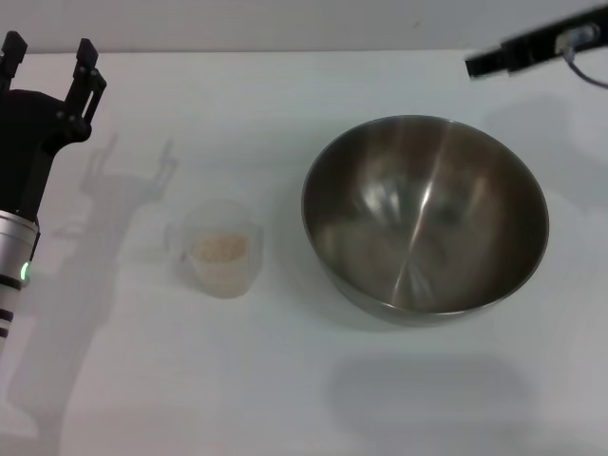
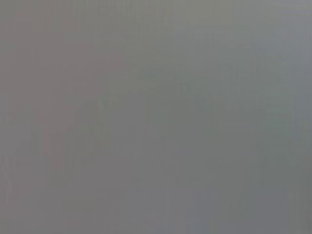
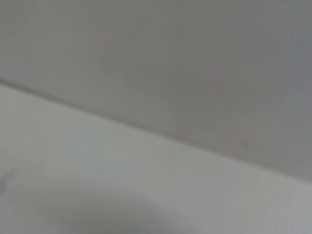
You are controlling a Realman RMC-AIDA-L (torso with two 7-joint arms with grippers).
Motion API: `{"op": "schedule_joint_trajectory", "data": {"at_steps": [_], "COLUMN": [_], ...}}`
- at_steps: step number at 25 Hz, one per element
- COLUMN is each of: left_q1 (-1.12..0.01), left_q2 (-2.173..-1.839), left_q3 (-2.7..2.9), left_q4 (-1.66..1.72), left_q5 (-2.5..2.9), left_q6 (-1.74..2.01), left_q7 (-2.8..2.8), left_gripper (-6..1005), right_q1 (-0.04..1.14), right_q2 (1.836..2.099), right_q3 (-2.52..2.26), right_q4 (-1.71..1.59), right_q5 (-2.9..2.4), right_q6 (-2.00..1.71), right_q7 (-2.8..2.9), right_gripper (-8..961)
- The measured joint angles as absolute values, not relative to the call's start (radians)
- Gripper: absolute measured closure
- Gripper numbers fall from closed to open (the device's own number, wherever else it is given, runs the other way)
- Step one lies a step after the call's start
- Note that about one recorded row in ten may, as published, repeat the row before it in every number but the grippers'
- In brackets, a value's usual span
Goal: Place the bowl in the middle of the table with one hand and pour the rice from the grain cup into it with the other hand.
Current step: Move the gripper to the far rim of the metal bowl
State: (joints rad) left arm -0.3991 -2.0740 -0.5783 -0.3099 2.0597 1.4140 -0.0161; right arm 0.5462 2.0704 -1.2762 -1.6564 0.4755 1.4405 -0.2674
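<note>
We see the bowl sitting right of the table's middle, empty, and the cup well to its left with a little rice in the bottom. The left gripper hovers near the far left edge, its fingers spread fairly wide and holding nothing. Of the right gripper only a dark tip enters at the far right corner, beyond the bowl, and we cannot tell how its fingers stand. Neither wrist view shows any object, just blank grey and a table edge. We judge the bowl to be rigid, light for its width, and slick on its polished steel, so a pinch on the thin rim, one finger inside and one outside, looks like the only real hold; its round base may let it slide or rock if it is nudged. The cup looks light, thin-walled and easy to tip, so we would take it by the wall or by the handle on its left side, squeezing gently to avoid flexing it. Open table lies all round both things, with a clear gap between them and wide room in front, so the bowl has free space to shift leftward toward the centre, though that closes the gap to the cup.
</note>
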Motion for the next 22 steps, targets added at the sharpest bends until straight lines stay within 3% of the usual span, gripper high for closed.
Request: {"op": "schedule_joint_trajectory", "data": {"at_steps": [22], "left_q1": [-0.408], "left_q2": [-2.075], "left_q3": [-0.588], "left_q4": [-0.299], "left_q5": [2.060], "left_q6": [1.408], "left_q7": [-0.012], "left_gripper": [282], "right_q1": [0.619], "right_q2": [2.073], "right_q3": [-1.216], "right_q4": [-1.302], "right_q5": [0.453], "right_q6": [1.466], "right_q7": [-0.461], "right_gripper": [343]}}
